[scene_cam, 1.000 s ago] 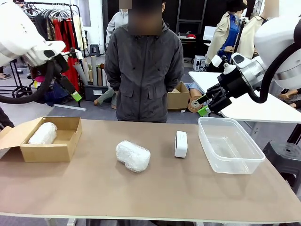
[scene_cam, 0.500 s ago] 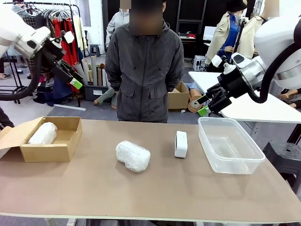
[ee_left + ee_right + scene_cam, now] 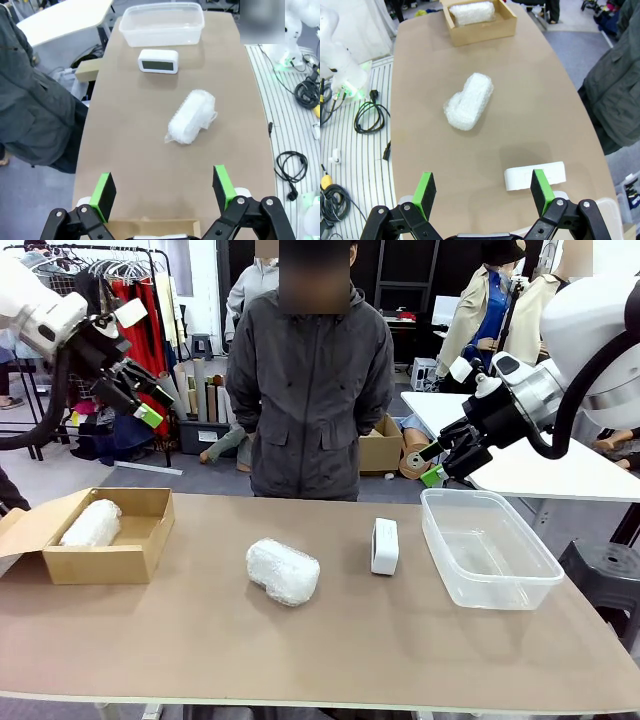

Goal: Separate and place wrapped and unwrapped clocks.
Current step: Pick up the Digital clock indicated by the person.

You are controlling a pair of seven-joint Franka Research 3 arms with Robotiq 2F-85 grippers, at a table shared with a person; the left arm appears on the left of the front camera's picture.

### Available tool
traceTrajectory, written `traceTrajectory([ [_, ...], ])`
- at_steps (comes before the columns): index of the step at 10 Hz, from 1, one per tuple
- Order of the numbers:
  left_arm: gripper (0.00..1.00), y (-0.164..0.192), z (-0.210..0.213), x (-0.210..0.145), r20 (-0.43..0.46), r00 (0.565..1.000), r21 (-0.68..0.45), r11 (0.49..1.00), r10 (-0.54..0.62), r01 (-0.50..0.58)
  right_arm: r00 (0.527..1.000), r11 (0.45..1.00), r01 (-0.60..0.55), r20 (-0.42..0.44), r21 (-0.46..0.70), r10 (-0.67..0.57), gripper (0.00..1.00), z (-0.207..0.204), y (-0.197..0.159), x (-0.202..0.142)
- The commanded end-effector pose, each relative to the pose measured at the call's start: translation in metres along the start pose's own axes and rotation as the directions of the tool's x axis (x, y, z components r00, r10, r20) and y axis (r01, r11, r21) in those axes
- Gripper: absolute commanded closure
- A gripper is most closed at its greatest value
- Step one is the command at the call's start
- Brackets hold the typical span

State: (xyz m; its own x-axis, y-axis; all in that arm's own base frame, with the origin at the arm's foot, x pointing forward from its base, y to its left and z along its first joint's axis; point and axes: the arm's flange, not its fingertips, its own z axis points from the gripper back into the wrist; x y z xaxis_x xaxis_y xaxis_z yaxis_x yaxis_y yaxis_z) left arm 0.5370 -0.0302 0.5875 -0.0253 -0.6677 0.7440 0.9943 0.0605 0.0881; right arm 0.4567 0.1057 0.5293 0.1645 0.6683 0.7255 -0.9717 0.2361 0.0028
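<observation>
We judge the sorting about a third done. One wrapped clock point(image 3: 90, 523) lies inside the open cardboard box point(image 3: 95, 565) at the left end of the worktop point(image 3: 330, 640), near its far-left corner. The second wrapped clock point(image 3: 283, 571) lies loose on the worktop's middle, a little left of centre and well apart from the box. The bare white clock point(image 3: 384, 546) stands upright to its right, its face turned toward the left end, near the clear plastic tub point(image 3: 437, 540) but not touching it. The tub sits at the right end and looks empty, so we take it as the bare clock's place. That leaves two moves, as we read it: the loose bundle to the box and the bare clock to the tub.

Both arms are raised clear of the worktop. The left pincer point(image 3: 152, 408) hangs high above the far-left corner, jaws spread wide and empty. The right pincer point(image 3: 428, 465) hovers above the tub's far edge, tilted down toward the middle, equally wide and holding nothing. A person point(image 3: 310, 390) stands at the far edge.
</observation>
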Motion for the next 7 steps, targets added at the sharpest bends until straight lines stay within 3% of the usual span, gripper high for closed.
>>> traceTrajectory([
  [1,0.00,0.0035,0.0012,-0.0083,0.050,0.999,0.012,1.000,0.020,-0.021,1.000,1.000,-0.008,0.005,0.005,0.008,0.00,0.0010,-0.0007,0.0012],
  [2,0.00,0.0000,0.0000,0.0000,0.000,1.000,0.000,1.000,0.000,0.000,1.000,1.000,-0.008,0.005,0.005,0.008,0.00,0.0010,-0.0007,0.0012],
  [7,0.00,0.0000,0.0000,0.0000,0.000,1.000,0.000,1.000,0.000,0.000,1.000,1.000,-0.008,0.005,0.005,0.008,0.00,0.0010,-0.0007,0.0012],
])
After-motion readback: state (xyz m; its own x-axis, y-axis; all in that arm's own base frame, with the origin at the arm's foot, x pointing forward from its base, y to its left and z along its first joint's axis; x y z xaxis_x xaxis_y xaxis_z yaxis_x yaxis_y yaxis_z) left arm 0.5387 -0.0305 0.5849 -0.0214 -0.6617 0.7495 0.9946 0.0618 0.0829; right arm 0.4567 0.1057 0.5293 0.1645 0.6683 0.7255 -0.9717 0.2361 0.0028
